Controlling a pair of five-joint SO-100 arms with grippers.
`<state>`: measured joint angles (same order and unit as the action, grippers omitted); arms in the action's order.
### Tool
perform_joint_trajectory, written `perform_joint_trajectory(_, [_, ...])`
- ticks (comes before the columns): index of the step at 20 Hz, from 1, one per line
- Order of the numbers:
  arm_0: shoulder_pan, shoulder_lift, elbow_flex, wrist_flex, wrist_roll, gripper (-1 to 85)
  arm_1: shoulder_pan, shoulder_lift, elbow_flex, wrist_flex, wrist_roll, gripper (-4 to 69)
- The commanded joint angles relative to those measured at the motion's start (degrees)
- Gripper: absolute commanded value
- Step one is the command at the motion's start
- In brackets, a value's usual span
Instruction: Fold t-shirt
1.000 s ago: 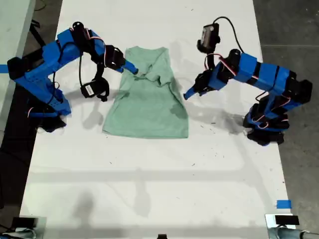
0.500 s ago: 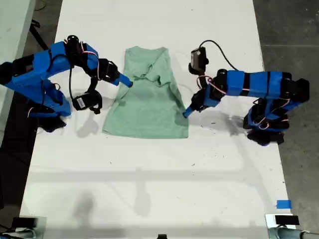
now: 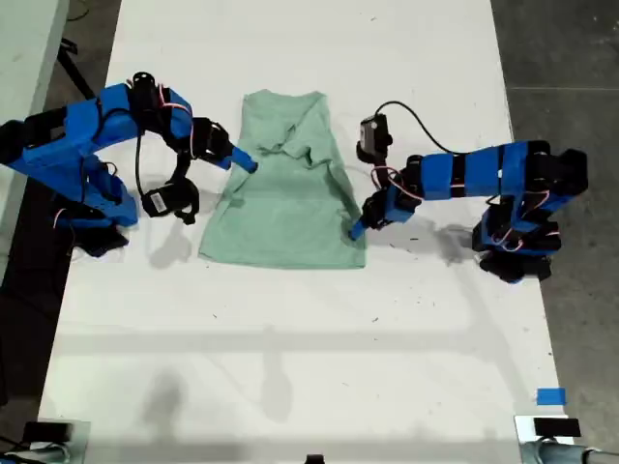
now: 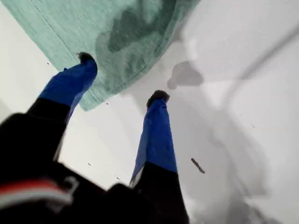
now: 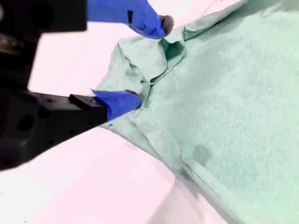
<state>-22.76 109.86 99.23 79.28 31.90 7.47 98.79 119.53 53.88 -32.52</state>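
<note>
The pale mint-green t-shirt (image 3: 285,208) lies on the white table, its sleeves folded inward and creased near the collar end. My first gripper (image 3: 356,230) is on the arm at the exterior view's right, low at the shirt's hem-side edge. In the first wrist view it (image 4: 122,77) is open, with one fingertip (image 4: 86,59) over the shirt's (image 4: 126,32) hem corner and the other on bare table. My second gripper (image 3: 247,162) is on the arm at the exterior view's left. It (image 5: 148,60) is open, its jaws straddling a bunched fold of the shirt (image 5: 233,93).
The white table (image 3: 290,348) runs to grey floor on the exterior view's right. A blue tape patch (image 3: 549,396) lies near the front corner at the exterior view's right. Both arm bases stand on the table beside the shirt, one (image 3: 513,256) at the exterior view's right.
My first gripper has swung down along the shirt's edge, from mid-side toward the hem corner, and dropped lower. My second gripper has drawn back from the creased middle to the shirt's other edge.
</note>
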Motion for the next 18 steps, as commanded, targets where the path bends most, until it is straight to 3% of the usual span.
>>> perform_joint_trajectory(1, [0.8, 2.2, -0.3, -0.9, -0.8, 24.7, 1.3, -0.6, 0.5, -4.5, 0.0, 25.5])
perform_joint_trajectory(4, [0.7, 2.5, 0.0, -0.9, -0.8, 24.6, 1.7, -3.5, 0.5, -7.4, 0.4, 21.3])
perform_joint_trajectory(8, [0.5, 2.8, 0.8, -1.1, -0.8, 24.6, 1.9, -8.3, -0.8, -9.8, 2.1, 5.4])
perform_joint_trajectory(12, [0.3, 4.0, 1.8, -1.1, -0.8, 24.5, 1.9, -9.1, -1.8, -10.2, 2.7, 0.8])
perform_joint_trajectory(15, [0.1, 5.1, 2.9, -1.1, -0.8, 24.3, 1.6, -9.0, -4.2, -6.7, 2.7, -1.1])
perform_joint_trajectory(18, [0.0, 6.1, 3.9, -1.2, -0.8, 24.2, 1.1, -8.5, -11.9, 4.7, 2.9, -1.1])
